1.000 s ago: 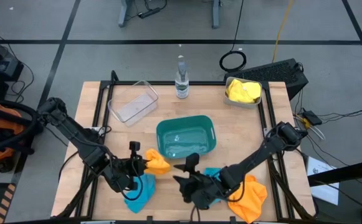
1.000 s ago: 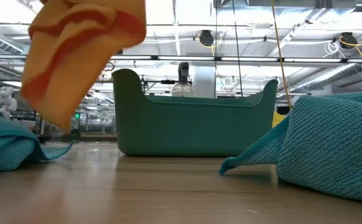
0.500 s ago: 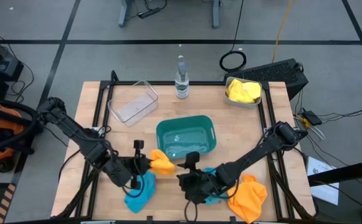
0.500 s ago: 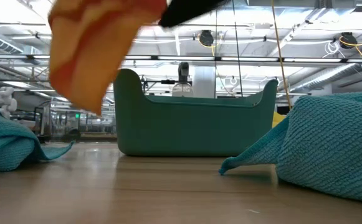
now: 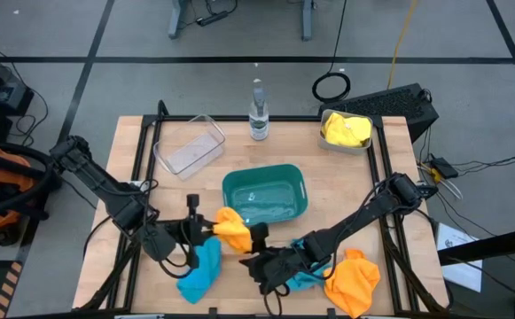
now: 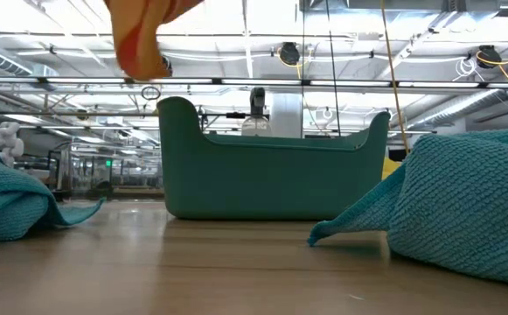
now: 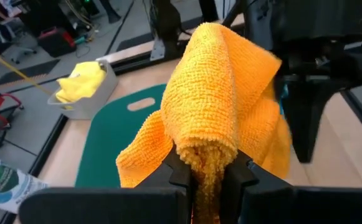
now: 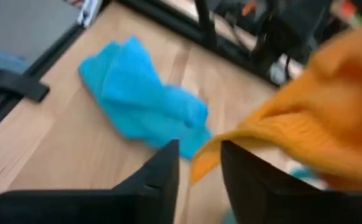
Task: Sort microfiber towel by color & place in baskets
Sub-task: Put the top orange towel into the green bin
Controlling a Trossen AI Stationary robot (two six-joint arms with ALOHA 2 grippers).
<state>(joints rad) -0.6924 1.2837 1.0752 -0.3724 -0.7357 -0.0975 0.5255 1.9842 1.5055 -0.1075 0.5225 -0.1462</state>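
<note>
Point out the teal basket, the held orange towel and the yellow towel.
teal basket (image 5: 298, 185): high view, its right rim.
orange towel (image 7: 213, 87): left wrist view, the fold above the left end effector's fingers.
yellow towel (image 5: 346, 129): high view, middle of the bundle in the grey basket.

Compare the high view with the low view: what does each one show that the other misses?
Only the high view shows both arms, the left tool gripping the orange towel, the right tool beside it, the clear tub, the grey tub of yellow towels and a second orange towel. Only the low view shows the room's ceiling lights. Both show the teal tub, the bottle and blue towels.
</note>
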